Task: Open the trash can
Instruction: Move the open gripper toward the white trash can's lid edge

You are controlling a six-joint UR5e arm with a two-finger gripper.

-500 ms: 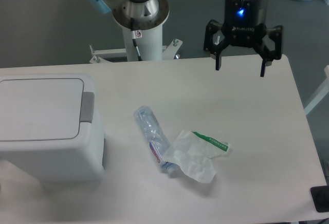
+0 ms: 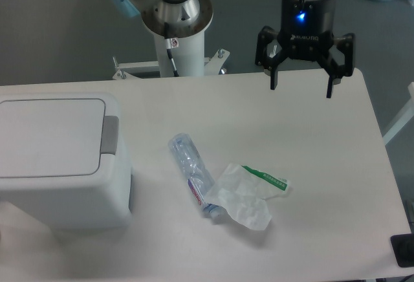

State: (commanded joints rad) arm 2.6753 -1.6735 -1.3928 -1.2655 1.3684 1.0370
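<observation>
The trash can [image 2: 58, 159] is a large white boxy bin at the left of the table, its flat lid [image 2: 50, 136] lying shut and its grey push tab [image 2: 110, 135] on the right edge. My gripper [image 2: 302, 91] hangs open over the far right part of the table, well to the right of the bin, with nothing between its black fingers [image 2: 273, 75].
A crushed clear plastic bottle [image 2: 192, 172] lies mid-table beside a crumpled white wrapper with green print [image 2: 248, 193]. The arm's white base post [image 2: 176, 30] stands behind the table's far edge. A dark object [image 2: 404, 251] sits at the lower right corner.
</observation>
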